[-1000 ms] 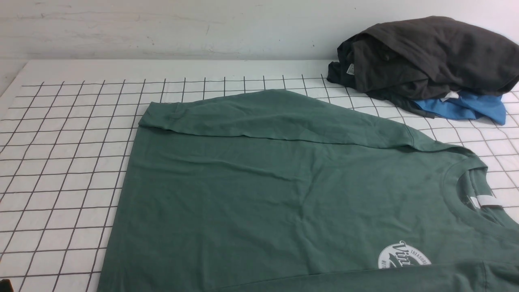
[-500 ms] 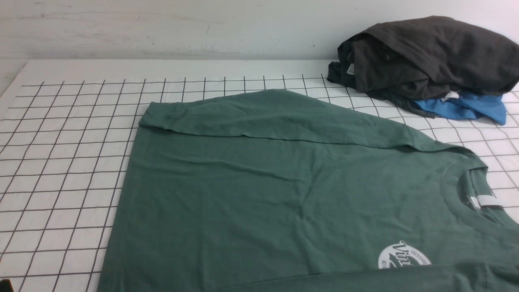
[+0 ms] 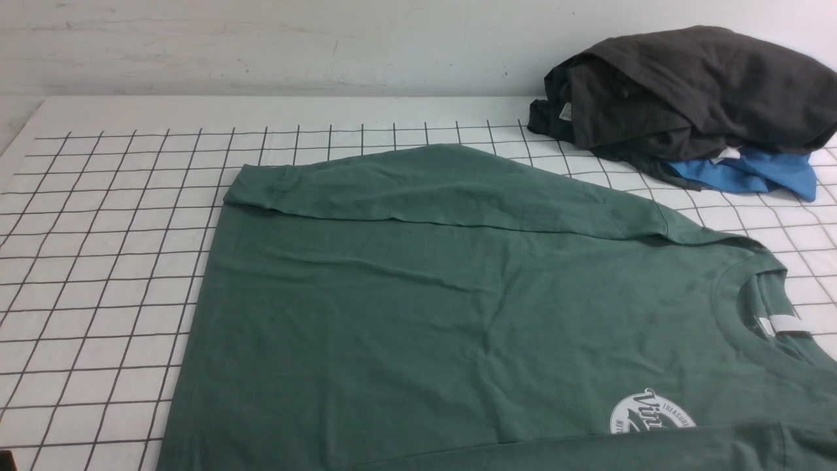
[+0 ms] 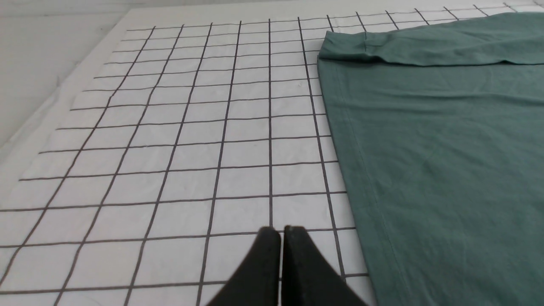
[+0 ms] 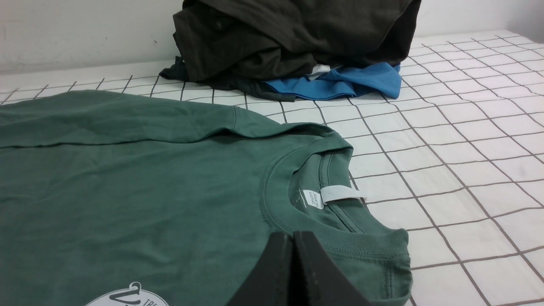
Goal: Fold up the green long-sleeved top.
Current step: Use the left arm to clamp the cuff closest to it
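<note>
On counter (image 3: 98, 275): green long-sleeved top (image 3: 425, 314) flat, centre to 5 o'clock.
Look: dull green, one sleeve (image 3: 425, 186) folded over body, white logo (image 3: 644, 412), collar (image 3: 724, 307) at 3 o'clock.
Left gripper (image 4: 281, 230): together, empty.
Right gripper (image 5: 293, 234): together, empty.

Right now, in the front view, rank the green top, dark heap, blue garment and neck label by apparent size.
1. Green top, cut off by the frame.
2. Dark heap, farther away.
3. Blue garment, mostly hidden under the heap.
4. Neck label.
</note>
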Robot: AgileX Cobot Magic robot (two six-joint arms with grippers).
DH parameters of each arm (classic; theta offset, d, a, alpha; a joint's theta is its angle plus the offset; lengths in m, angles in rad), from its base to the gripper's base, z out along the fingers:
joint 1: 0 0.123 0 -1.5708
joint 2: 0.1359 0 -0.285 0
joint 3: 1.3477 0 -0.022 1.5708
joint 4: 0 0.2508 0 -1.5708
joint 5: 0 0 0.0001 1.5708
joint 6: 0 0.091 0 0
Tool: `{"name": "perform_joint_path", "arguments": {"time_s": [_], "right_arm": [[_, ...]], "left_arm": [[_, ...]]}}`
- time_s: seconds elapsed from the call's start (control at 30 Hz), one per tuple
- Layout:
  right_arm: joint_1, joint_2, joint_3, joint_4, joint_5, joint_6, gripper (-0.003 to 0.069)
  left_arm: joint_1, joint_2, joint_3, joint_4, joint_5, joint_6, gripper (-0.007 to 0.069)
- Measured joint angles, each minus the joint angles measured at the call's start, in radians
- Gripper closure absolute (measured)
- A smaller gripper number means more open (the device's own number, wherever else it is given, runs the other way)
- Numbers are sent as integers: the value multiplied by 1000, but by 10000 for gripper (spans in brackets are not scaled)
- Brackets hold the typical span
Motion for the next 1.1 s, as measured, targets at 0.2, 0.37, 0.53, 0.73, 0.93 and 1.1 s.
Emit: {"name": "perform_joint_path", "arguments": {"time_s": [0.2, 0.37, 0.53, 0.73, 0.93, 1.1], "right_arm": [[0, 0, 0, 32, 2, 1, 673], [0, 0, 0, 228, 6, 15, 673], [0, 0, 1, 629, 20, 132, 673], [0, 0, -1, 948, 3, 166, 673], [0, 0, 1, 991, -65, 130, 673], [0, 10, -82, 922, -57, -119, 673]], "left_arm": [[0, 0, 0, -65, -17, -30, 632], [0, 0, 1, -366, -86, -195, 632], [0, 0, 2, -709, -102, -339, 632], [0, 0, 2, -788, -115, -356, 632], [0, 0, -17, -783, -112, -259, 632], [0, 17, -229, -693, 45, 82, 632]]}}
